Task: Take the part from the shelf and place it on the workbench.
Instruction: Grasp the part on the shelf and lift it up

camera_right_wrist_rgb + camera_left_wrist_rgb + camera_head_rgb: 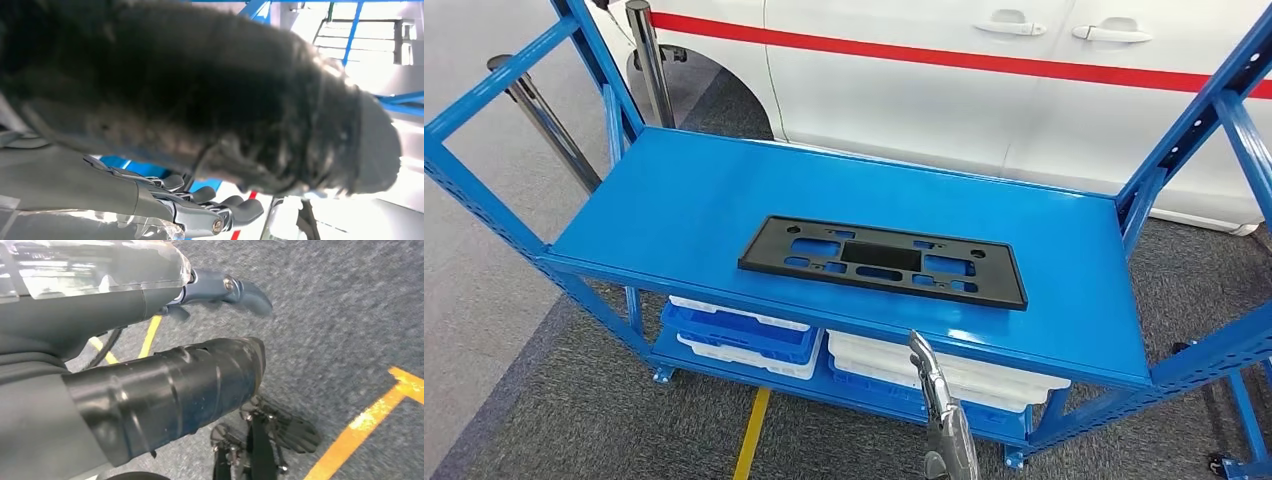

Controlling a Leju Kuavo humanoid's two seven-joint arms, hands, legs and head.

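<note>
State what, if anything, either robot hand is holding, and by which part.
Nothing is held. The black part lies untouched on the blue shelf; the right hand is below its front edge, and the left hand hangs over the floor.

You are looking at a vehicle workshop or assembly floor. A blue steel shelf [674, 200] with perforated uprights stands on grey carpet marked with yellow floor lines [752, 435]. Behind it is a white car [984, 90] with a red stripe. White and blue plastic bins [744, 335] sit stacked on the lower tier.
</note>
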